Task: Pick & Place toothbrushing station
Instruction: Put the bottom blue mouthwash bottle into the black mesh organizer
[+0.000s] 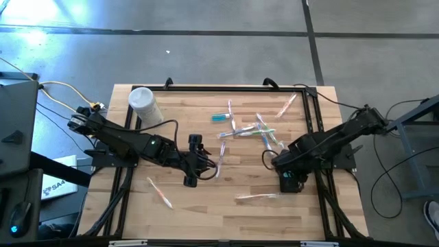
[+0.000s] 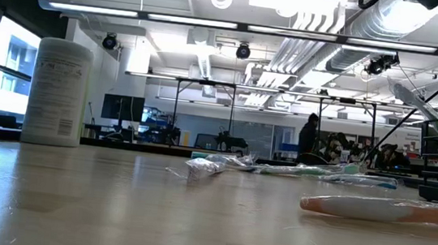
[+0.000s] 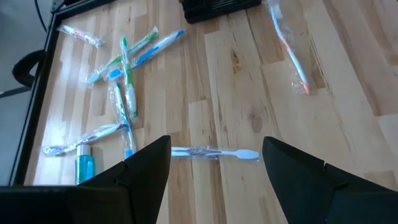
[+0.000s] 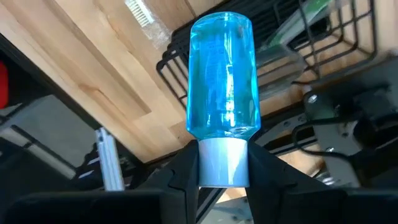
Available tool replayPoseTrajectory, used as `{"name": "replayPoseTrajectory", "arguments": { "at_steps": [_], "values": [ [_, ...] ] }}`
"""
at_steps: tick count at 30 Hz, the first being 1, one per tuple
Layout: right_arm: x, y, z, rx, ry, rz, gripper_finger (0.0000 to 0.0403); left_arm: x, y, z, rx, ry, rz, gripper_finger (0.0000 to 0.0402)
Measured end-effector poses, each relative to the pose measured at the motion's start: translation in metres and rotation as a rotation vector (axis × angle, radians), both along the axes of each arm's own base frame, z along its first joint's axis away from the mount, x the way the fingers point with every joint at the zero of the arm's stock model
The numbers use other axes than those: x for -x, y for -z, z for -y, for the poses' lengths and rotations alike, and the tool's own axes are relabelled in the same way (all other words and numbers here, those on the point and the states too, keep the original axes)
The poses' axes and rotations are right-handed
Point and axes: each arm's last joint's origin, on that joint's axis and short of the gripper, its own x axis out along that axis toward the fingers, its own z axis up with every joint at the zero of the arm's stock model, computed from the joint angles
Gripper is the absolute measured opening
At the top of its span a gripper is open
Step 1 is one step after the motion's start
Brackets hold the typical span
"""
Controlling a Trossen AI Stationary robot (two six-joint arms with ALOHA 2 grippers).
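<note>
While the right gripper point(image 4: 222, 177) gripped a small clear-blue tube point(image 4: 222, 74) by its pale cap, its fingers narrowed onto that cap, the tube stood out over the black wire holder point(image 4: 323, 43). Seen from above, that holder point(image 1: 291, 182) sat near the table's right edge, mostly hidden under the right arm, and the right gripper point(image 1: 287, 168) hovered right at it. At least one wrapped item already seemed to lie inside the mesh.

The left gripper point(image 1: 209, 165) hung near the middle of the wooden table point(image 1: 206, 213), fingers spread wide and empty. Its wrist view showed a wrapped toothbrush point(image 3: 214, 152) lying on the wood just beyond the open fingers point(image 3: 146, 165). A loose cluster of wrapped toothbrushes point(image 3: 124, 81) and another teal tube point(image 3: 85, 167) lay farther off, with one orange-tipped brush point(image 3: 289, 46) apart from them. A white canister point(image 1: 145, 104) stood at the far left corner.

The step in hand looked like placing the tube into the holder. The next move would likely call for lowering the tube between the wires and then releasing it, while the left gripper would need to descend squarely over the nearest brush before closing.
</note>
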Motion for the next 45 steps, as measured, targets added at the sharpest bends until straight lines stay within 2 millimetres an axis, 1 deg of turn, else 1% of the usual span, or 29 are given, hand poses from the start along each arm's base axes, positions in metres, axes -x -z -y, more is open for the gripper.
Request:
{"name": "replayPoseTrajectory", "arguments": {
  "at_steps": [8,11,16,21,27,36,38,41,45],
  "values": [
    [0.005,-0.005,0.002,-0.037,0.158,-0.045,0.0087,0.0,0.0,0.001,0.007,-0.002,-0.001,0.025],
    [0.003,-0.008,0.009,-0.054,0.237,-0.049,0.0087,0.0,0.0,0.001,0.009,0.001,-0.003,0.025],
    [-0.003,-0.009,0.026,-0.085,0.353,-0.071,0.0087,0.001,0.001,0.001,0.008,0.001,-0.008,0.025],
    [-0.007,-0.01,0.04,-0.138,0.494,-0.118,0.0087,0.003,0.003,0.0,-0.003,0.003,-0.04,0.025],
    [-0.009,-0.01,0.047,-0.162,0.541,-0.129,0.0087,0.005,0.005,-0.001,-0.012,0.003,-0.065,0.025],
    [-0.01,-0.009,0.047,-0.174,0.593,-0.163,0.0087,0.007,0.007,-0.002,-0.026,0.002,-0.102,0.025],
    [-0.008,-0.003,0.046,-0.178,0.596,-0.192,0.0087,0.007,0.007,-0.002,-0.026,0.002,-0.104,0.025],
    [-0.004,0.012,0.046,-0.205,0.596,-0.279,0.0087,0.007,0.007,-0.002,-0.027,0.003,-0.106,0.025],
    [0.001,0.026,0.046,-0.213,0.553,-0.318,0.0087,0.008,0.008,-0.001,-0.006,0.025,-0.115,0.025]
  ]
}}
